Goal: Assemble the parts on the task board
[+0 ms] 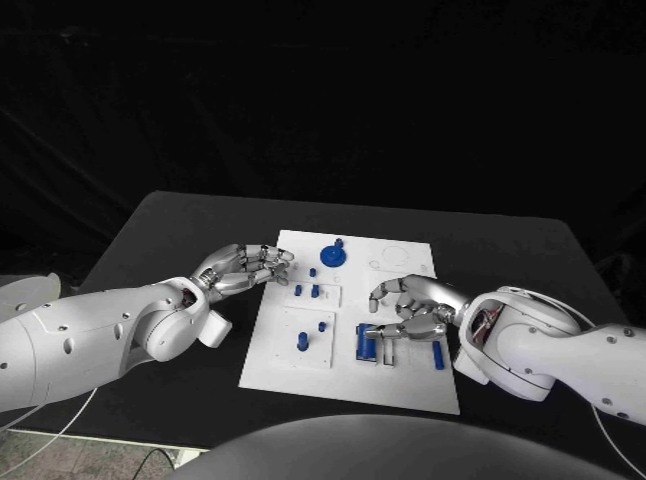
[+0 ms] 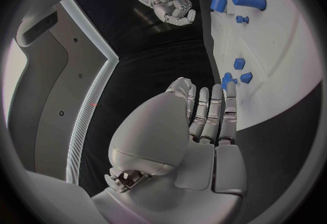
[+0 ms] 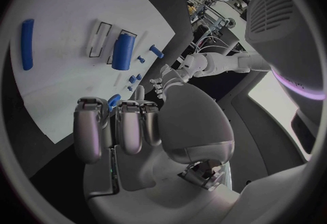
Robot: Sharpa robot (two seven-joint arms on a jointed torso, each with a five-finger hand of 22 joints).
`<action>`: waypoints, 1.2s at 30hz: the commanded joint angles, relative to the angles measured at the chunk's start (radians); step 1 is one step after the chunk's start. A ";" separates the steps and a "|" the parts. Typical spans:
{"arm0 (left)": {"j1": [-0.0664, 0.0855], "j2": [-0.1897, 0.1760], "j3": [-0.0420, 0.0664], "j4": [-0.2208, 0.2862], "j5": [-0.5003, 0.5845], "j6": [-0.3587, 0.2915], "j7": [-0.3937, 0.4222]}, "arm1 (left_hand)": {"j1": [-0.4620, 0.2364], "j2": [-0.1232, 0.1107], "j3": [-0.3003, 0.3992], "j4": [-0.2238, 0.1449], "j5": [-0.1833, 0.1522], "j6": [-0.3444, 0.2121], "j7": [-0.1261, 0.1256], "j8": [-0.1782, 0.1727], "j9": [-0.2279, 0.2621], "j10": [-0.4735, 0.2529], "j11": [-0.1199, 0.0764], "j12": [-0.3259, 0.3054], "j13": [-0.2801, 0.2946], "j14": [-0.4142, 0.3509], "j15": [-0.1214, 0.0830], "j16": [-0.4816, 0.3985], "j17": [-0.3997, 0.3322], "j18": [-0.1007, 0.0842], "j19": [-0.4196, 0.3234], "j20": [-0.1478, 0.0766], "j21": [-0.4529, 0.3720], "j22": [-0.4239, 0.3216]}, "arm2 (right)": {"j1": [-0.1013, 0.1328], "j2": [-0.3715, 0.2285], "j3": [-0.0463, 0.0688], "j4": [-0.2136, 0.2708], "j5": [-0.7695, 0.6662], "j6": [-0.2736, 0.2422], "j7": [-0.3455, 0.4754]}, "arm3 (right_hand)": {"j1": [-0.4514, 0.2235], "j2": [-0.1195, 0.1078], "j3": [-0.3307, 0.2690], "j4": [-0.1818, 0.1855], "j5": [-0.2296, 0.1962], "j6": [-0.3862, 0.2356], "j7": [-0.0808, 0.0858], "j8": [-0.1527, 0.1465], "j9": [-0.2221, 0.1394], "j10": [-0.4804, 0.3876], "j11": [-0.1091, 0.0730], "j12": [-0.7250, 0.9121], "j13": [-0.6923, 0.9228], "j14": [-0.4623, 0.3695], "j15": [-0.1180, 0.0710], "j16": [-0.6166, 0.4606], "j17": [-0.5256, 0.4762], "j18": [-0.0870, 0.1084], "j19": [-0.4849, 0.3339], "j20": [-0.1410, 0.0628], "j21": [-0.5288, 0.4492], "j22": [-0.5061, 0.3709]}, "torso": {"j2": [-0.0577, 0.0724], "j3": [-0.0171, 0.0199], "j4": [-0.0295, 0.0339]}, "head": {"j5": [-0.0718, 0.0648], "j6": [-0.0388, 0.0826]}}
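Observation:
The white task board (image 1: 410, 390) lies in the middle of the black table. On it are a round blue disc (image 1: 333, 255), several small blue pieces (image 1: 313, 291), a blue cylinder (image 1: 366, 342) and a long blue bar (image 1: 439, 355). My left hand (image 1: 244, 268) hovers at the board's left edge, fingers loosely bent and holding nothing; the left wrist view shows its fingertips (image 2: 221, 93) just short of small blue pieces (image 2: 239, 63). My right hand (image 1: 410, 310) hangs over the board's right half above the cylinder (image 3: 123, 51), fingers curved and apart, with nothing in them.
Black table (image 1: 179, 230) surrounds the board, with bare surface behind and to both sides. Outlined slots (image 3: 102, 38) sit in the board beside the cylinder. The board's near edge lies close to the table's front.

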 commanded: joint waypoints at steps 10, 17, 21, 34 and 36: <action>-0.001 -0.001 0.001 0.003 0.003 0.015 0.011 | 0.009 0.000 0.006 -0.002 0.006 0.002 0.008 0.004 0.000 0.003 0.004 0.002 -0.003 0.004 0.006 0.005 -0.002 -0.001 0.006 -0.003 -0.005 0.002 | -0.063 0.016 -0.003 -0.017 -0.442 -0.107 -0.068 | 0.093 -0.002 0.008 -0.017 0.083 -0.127 0.014 0.043 -0.045 0.103 0.017 0.004 0.263 0.075 0.016 -0.018 0.115 0.017 0.034 0.016 -0.041 0.209 | 0.001 0.0001 -0.0007 | -0.001 0.000; -0.001 -0.002 0.001 0.004 0.003 0.016 0.009 | 0.009 0.000 0.006 -0.002 0.006 0.002 0.008 0.004 0.000 0.003 0.004 0.002 -0.003 0.004 0.006 0.005 -0.002 -0.001 0.006 -0.003 -0.005 0.002 | -0.082 0.028 -0.003 -0.021 -0.506 -0.114 -0.105 | 0.116 -0.020 0.030 -0.008 0.067 -0.205 0.024 0.026 -0.122 0.103 0.026 0.004 0.263 0.074 0.023 -0.024 0.106 0.020 0.028 0.022 -0.057 0.204 | 0.001 0.0002 -0.0002 | 0.000 0.000; -0.001 -0.002 0.001 0.003 0.003 0.018 0.008 | 0.010 -0.001 0.007 -0.002 0.006 0.002 0.008 0.005 0.000 0.004 0.005 0.002 -0.004 0.004 0.006 0.005 -0.003 -0.001 0.005 -0.003 -0.005 0.003 | -0.088 0.033 -0.004 -0.019 -0.539 -0.097 -0.142 | 0.095 -0.051 0.035 0.035 -0.009 -0.217 0.029 0.039 -0.165 0.103 0.030 0.004 0.263 0.073 0.027 -0.027 0.102 0.021 0.027 0.025 -0.063 0.203 | 0.000 -0.0001 -0.0005 | -0.001 0.000; -0.002 -0.002 0.001 0.002 0.003 0.024 0.005 | 0.010 -0.001 0.008 -0.002 0.006 0.002 0.008 0.005 0.000 0.004 0.005 0.002 -0.004 0.004 0.006 0.005 -0.003 -0.001 0.005 -0.003 -0.005 0.003 | -0.101 0.049 -0.004 -0.020 -0.557 -0.050 -0.202 | -0.026 -0.141 0.027 0.114 -0.215 -0.201 0.034 0.132 -0.225 0.103 0.035 0.004 0.263 0.072 0.031 -0.032 0.095 0.024 0.026 0.030 -0.077 0.200 | 0.001 0.0002 -0.0003 | -0.001 0.000; -0.002 -0.001 0.001 0.002 0.003 0.025 0.004 | 0.010 -0.001 0.008 -0.002 0.006 0.002 0.008 0.005 0.000 0.004 0.005 0.002 -0.004 0.004 0.006 0.005 -0.003 -0.001 0.005 -0.003 -0.005 0.003 | -0.102 0.051 -0.004 -0.022 -0.557 -0.040 -0.208 | -0.029 -0.141 0.027 0.114 -0.215 -0.201 0.035 0.135 -0.226 0.103 0.035 0.004 0.263 0.072 0.031 -0.033 0.095 0.025 0.024 0.030 -0.080 0.199 | 0.000 0.0002 -0.0004 | -0.001 0.000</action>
